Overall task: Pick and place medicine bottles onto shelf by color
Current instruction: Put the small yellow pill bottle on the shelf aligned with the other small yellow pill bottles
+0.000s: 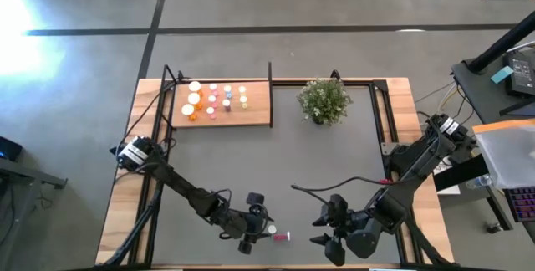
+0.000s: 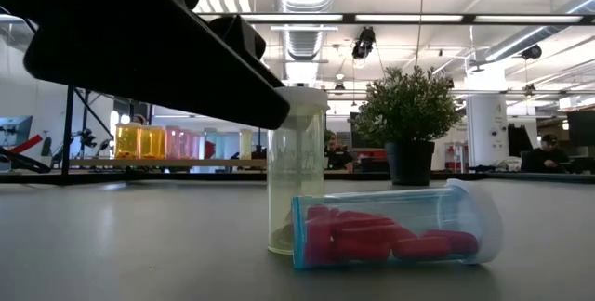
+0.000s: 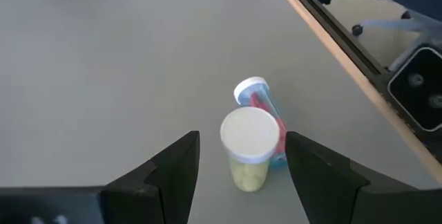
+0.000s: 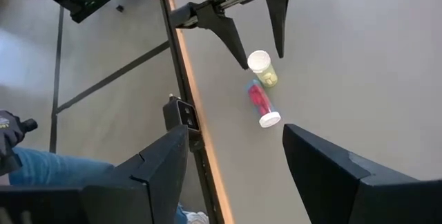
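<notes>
On the shelf [image 1: 251, 112] at the far side of the table, most medicine bottles [image 1: 216, 98] already stand in rows. Two are left near the front edge: a yellow bottle [image 3: 248, 148] standing upright, and a red bottle [image 2: 390, 231] lying on its side, touching it. The left gripper [image 3: 242, 165] hovers around the yellow one, fingers apart, not yet closed. The right gripper [image 4: 235, 162] waits nearby, also apart. Whether the shelf rows are sorted correctly is hard to judge.
</notes>
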